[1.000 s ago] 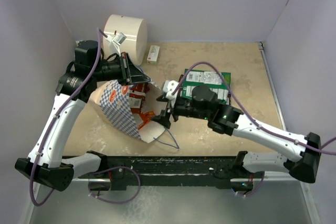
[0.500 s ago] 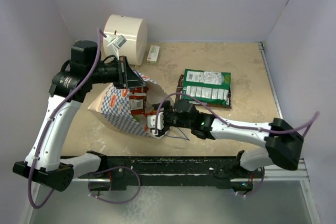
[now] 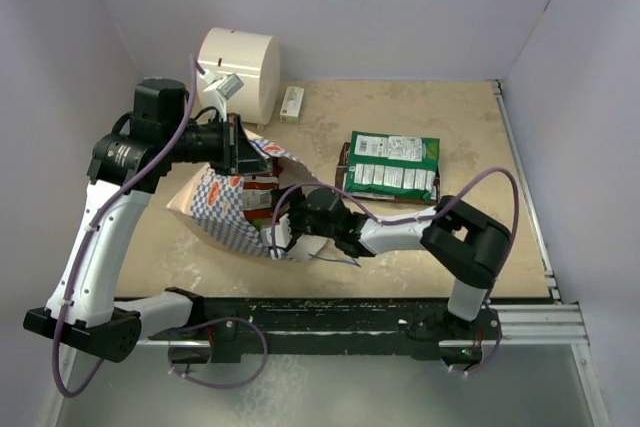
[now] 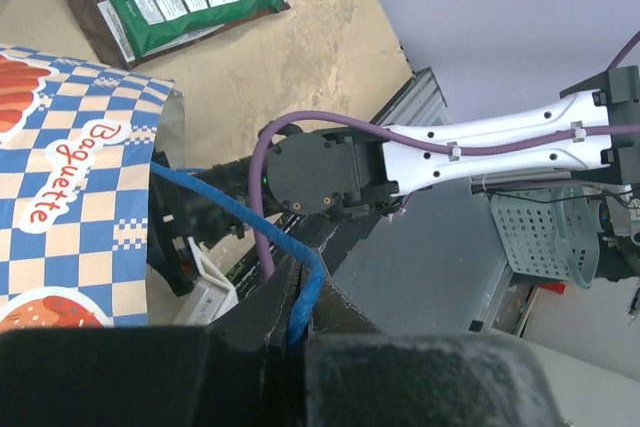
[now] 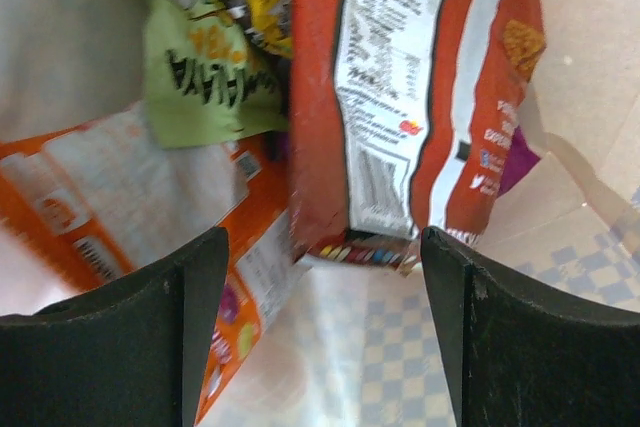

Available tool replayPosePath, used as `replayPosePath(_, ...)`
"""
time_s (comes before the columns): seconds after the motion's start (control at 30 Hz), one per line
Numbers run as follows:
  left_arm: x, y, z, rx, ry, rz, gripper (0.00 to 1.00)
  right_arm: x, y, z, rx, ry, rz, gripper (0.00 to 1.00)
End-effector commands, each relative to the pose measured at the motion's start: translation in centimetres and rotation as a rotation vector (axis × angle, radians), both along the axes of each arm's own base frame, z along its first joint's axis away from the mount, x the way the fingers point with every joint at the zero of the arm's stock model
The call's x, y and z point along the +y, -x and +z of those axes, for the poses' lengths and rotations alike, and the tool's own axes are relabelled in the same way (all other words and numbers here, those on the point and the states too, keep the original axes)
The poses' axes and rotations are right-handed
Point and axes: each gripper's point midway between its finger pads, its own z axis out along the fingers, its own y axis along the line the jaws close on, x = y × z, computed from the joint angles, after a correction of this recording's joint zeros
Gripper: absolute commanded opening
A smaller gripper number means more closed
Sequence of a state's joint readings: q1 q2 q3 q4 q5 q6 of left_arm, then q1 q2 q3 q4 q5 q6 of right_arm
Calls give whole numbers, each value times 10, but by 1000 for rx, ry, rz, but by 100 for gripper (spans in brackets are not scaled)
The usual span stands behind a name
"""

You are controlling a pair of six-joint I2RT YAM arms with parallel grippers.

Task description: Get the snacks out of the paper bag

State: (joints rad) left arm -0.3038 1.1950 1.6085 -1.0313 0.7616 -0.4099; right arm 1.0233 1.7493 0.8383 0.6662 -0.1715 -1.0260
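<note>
L gripper (image 3: 238,147) was clamped shut on the blue cord handle (image 4: 230,212) of the paper bag (image 3: 222,215), which sat left-centre on the table (image 3: 470,127) w/ its mouth facing the R arm. R gripper (image 5: 320,347) was right inside the bag, jaws wide apart & gripping nothing, w/ a red-orange packet (image 5: 400,97) just ahead and an orange packet (image 5: 120,197) and light-green packet (image 5: 200,77) beside it. A dark-green packet (image 3: 392,165) lay flat on the table, apart from the bag.
</note>
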Motion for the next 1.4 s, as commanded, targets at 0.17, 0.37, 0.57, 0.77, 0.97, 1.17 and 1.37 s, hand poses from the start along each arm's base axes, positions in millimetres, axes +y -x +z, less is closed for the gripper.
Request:
replayPosePath(0.17,4,12,7,-40,-7,-12,0,35,-56,69,-210,-242,-44,64)
replayPosePath(0.37,10,10,2,-17,-37,43,0,33,-50,96,-156,-302,-30,22)
replayPosePath(0.57,19,1,-7,20,-93,123,0,20,-32,135,110,-373,-84,0)
replayPosePath(0.77,39,-19,-16,39,-219,251,0,9,-27,178,458,-573,-261,0)
replayPosePath(0.97,37,-28,-20,67,-207,289,0,-25,-8,238,638,-635,-376,0)
replayPosePath(1.17,34,-27,-23,80,-171,309,0,-75,31,301,796,-727,-423,0)
replayPosePath(1.37,44,-21,-18,41,-173,364,0,-135,38,341,850,-778,-665,0)
